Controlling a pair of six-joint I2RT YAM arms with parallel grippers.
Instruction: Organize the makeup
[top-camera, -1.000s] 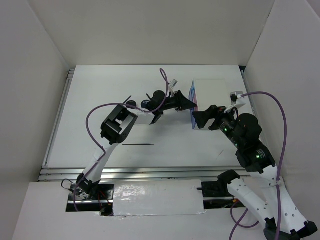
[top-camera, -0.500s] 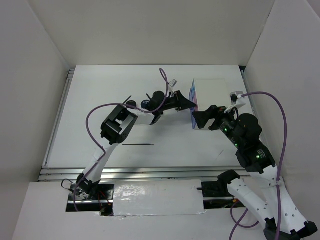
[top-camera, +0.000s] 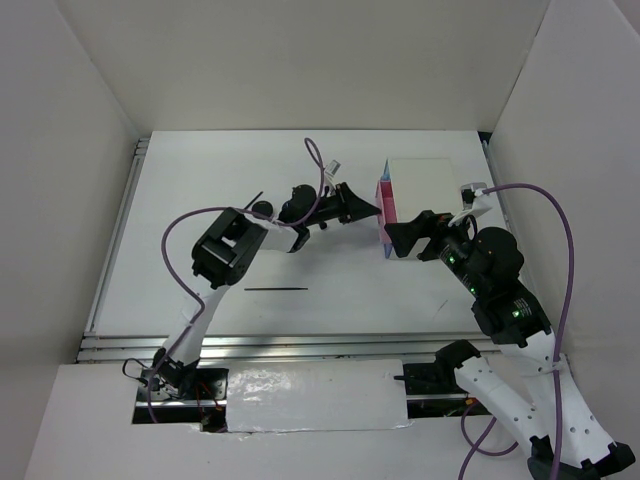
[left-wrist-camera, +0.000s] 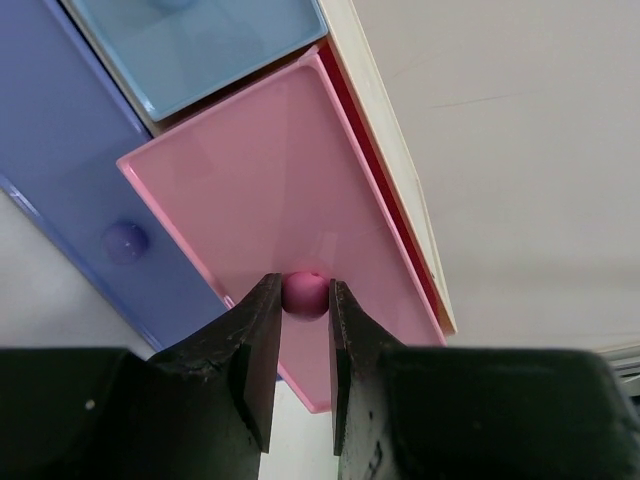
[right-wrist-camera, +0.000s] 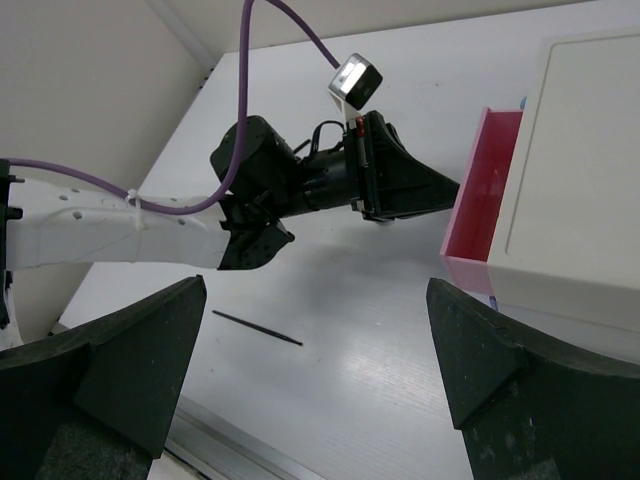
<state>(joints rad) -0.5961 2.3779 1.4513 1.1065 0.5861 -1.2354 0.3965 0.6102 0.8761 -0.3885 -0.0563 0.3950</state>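
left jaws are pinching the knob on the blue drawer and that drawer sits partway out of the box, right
Not the blue one: the left jaws pinch the pink knob of the pink drawer, which sits partway out of the box, as the left wrist view shows.

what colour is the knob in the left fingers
The knob is pink; clearest in the left wrist view.

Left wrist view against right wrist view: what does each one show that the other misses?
Only the left wrist view shows the pink knob gripped by the left tool, plus the purple drawer and light blue drawer beside it. Only the right wrist view shows the right tool open, the left arm, and a thin black pencil lying on the table. Both show the pink drawer partly open in the white box.
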